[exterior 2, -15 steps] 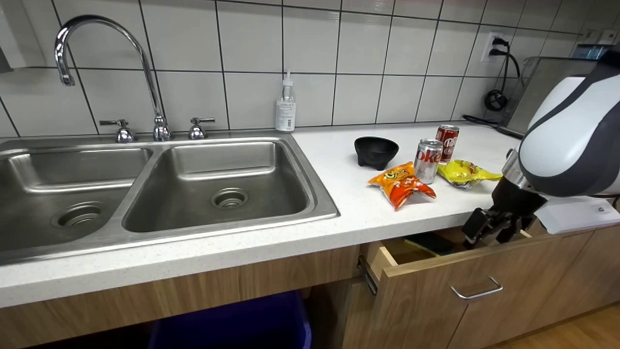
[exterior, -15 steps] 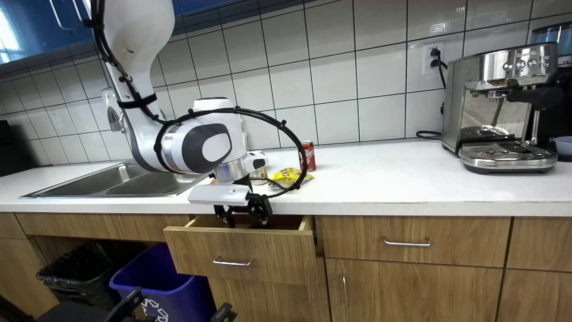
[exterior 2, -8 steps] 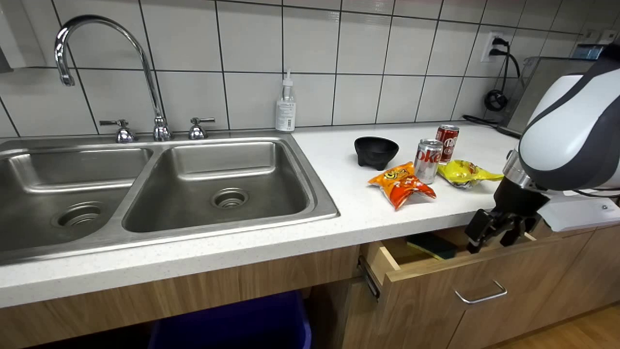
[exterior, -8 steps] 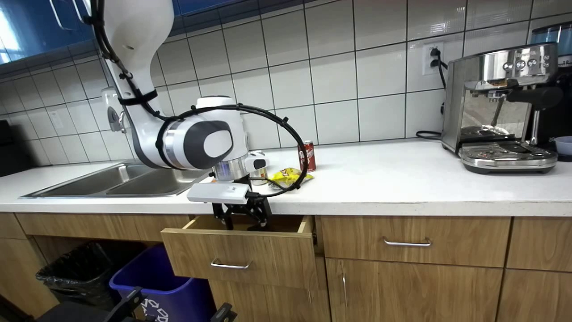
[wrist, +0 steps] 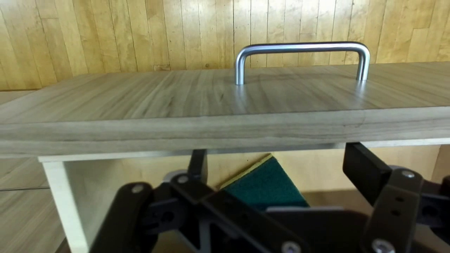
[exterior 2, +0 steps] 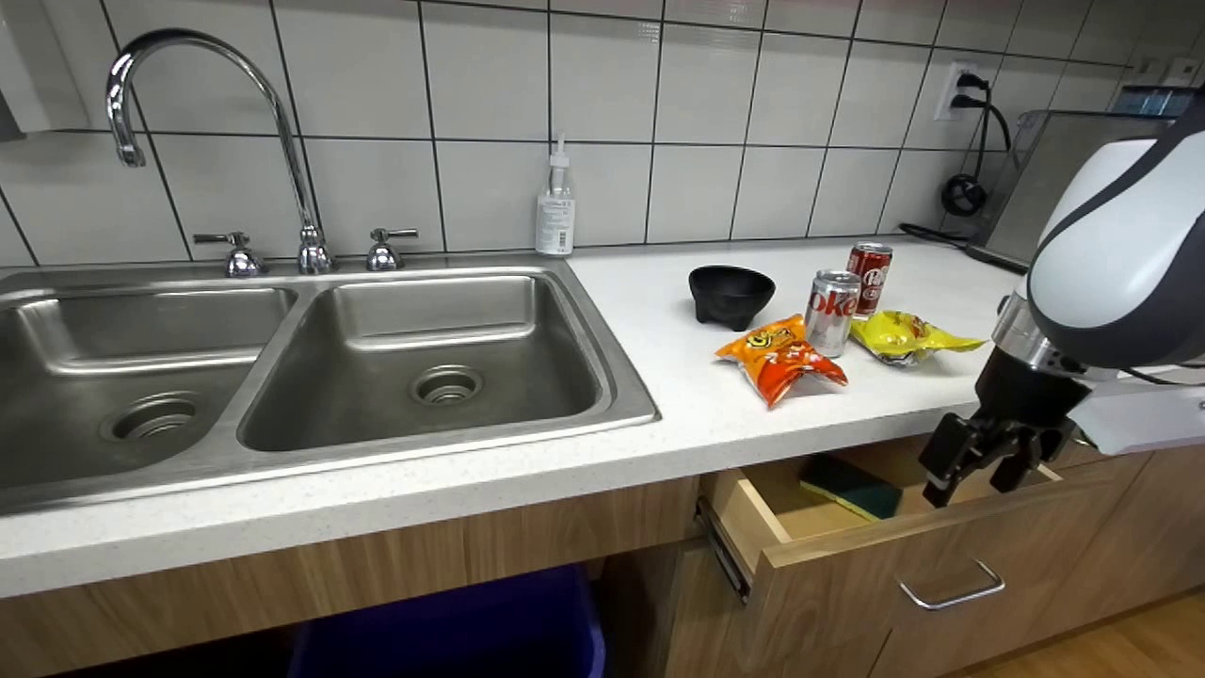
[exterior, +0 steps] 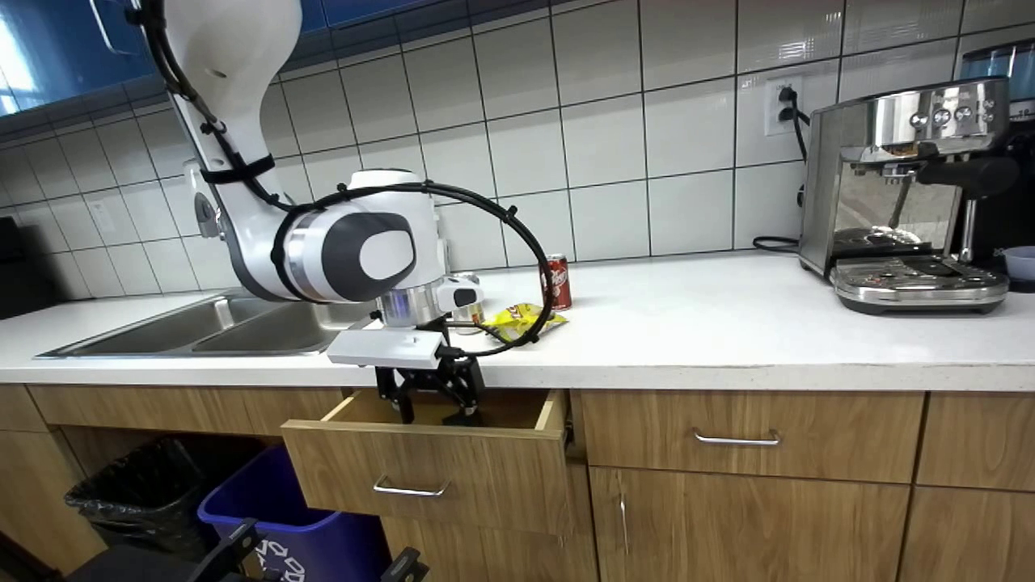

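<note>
Black two-fingered gripper (exterior 2: 972, 486) stood spread, grasping nothing, at mouth of brown wood-grain drawer (exterior: 453, 465) jutting below white countertop (exterior: 711, 315). Drawer looked stiff, fairly heavy, likely smooth-sliding; silver bar-shaped metal handle (wrist: 304, 47) seemed best hold.

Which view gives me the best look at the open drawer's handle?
The wrist view: the handle is large and unblocked there, its full U shape standing out from the drawer front against the wooden floor. Both exterior views also show it whole, but much smaller.
</note>
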Controlling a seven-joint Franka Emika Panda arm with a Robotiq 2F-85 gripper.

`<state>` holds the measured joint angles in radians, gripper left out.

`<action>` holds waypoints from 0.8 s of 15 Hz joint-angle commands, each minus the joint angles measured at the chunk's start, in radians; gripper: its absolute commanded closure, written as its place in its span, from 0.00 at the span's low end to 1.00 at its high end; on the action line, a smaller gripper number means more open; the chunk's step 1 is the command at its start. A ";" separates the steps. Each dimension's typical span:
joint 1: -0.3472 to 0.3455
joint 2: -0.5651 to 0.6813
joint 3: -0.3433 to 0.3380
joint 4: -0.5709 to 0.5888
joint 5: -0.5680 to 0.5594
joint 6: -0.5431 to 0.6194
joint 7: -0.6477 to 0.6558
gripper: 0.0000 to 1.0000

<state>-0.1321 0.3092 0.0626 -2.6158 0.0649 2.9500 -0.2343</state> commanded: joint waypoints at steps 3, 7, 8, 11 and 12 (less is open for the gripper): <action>0.000 -0.094 0.003 -0.072 0.005 -0.105 0.026 0.00; 0.011 -0.113 -0.014 -0.087 -0.004 -0.143 0.032 0.00; 0.012 -0.116 -0.017 -0.090 -0.004 -0.154 0.032 0.00; 0.013 -0.127 -0.019 -0.097 0.001 -0.185 0.028 0.00; 0.014 -0.128 -0.021 -0.098 0.001 -0.195 0.028 0.00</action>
<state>-0.1317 0.2437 0.0532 -2.6731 0.0657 2.8190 -0.2342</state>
